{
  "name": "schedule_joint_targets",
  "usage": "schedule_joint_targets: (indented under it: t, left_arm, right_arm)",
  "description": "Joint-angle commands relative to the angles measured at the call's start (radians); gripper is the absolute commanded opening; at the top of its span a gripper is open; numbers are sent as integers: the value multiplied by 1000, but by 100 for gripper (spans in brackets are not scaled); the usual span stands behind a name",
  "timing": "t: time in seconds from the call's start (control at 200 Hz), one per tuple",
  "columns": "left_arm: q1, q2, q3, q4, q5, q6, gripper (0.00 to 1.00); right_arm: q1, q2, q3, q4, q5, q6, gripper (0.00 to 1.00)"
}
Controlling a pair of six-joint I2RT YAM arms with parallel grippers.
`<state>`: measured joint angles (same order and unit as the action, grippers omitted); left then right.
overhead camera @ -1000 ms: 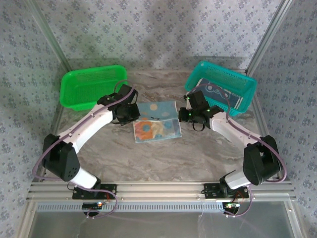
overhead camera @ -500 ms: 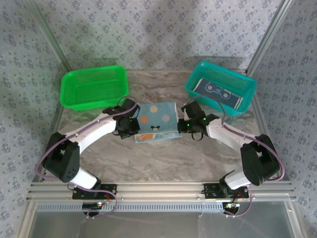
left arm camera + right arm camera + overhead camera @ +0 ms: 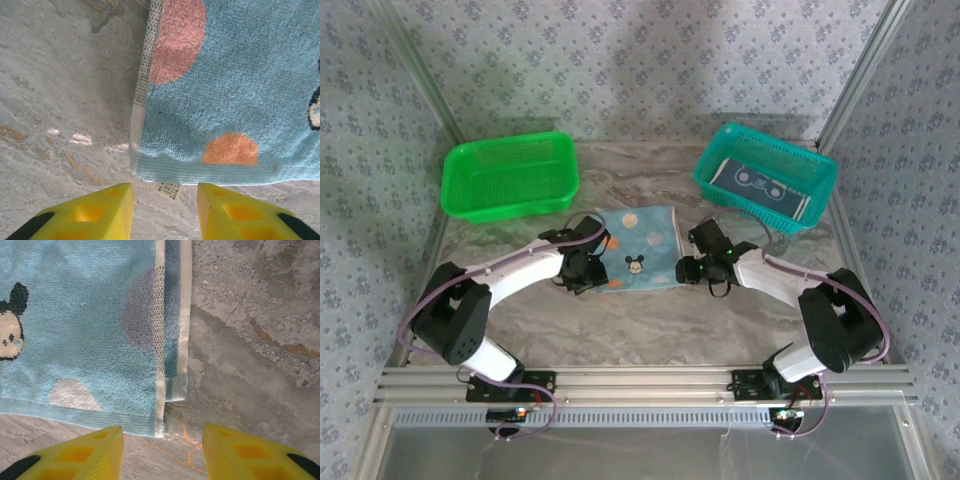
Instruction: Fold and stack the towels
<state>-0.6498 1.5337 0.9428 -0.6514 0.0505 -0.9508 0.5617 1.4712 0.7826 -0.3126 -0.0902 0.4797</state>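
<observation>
Surface: grey marble table (image 3: 650,320) between patterned walls. It looks smooth, so I think cloth can slide on it easily.
Green basket (image 3: 508,180): at the far left, well apart from both arms.
Left gripper (image 3: 165,192): the yellow fingers (image 3: 107,207) are spread apart and nothing is between them. They hang low over the table, just before the near left corner of the cloth. Risk: if it closes from here, it may catch only the small label (image 3: 168,190), or push the corner and open the fold.
Folded towel (image 3: 638,250): light blue, lying flat in the middle of the table between the two grippers, with the cartoon face on top. Risk: a pull from one side alone would drag it askew.
Right gripper (image 3: 161,432): the fingers are parted and empty, just before the near right corner. There the lower layer sticks out beyond the upper one. Risk: a pinch on one layer only would pull the fold apart.
Teal basket (image 3: 710,165): at the far right, with a dark towel (image 3: 760,185) inside. Risk: an arm reaching in could knock the wall and shift the basket.
</observation>
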Motion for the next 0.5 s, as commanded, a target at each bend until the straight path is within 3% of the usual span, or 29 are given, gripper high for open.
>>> schedule_joint_targets:
  t: [0.0, 0.13, 0.495]
  left_arm:
    - [11, 12, 68, -21, -29, 36, 37]
    - [38, 24, 86, -21, -37, 68, 35]
    - [76, 84, 69, 42, -18, 117, 30]
  right_arm:
    - [0, -14, 56, -26, 26, -24, 45]
    - [-11, 16, 86, -25, 1, -39, 36]
    - [-66, 135, 161, 31, -42, -47, 31]
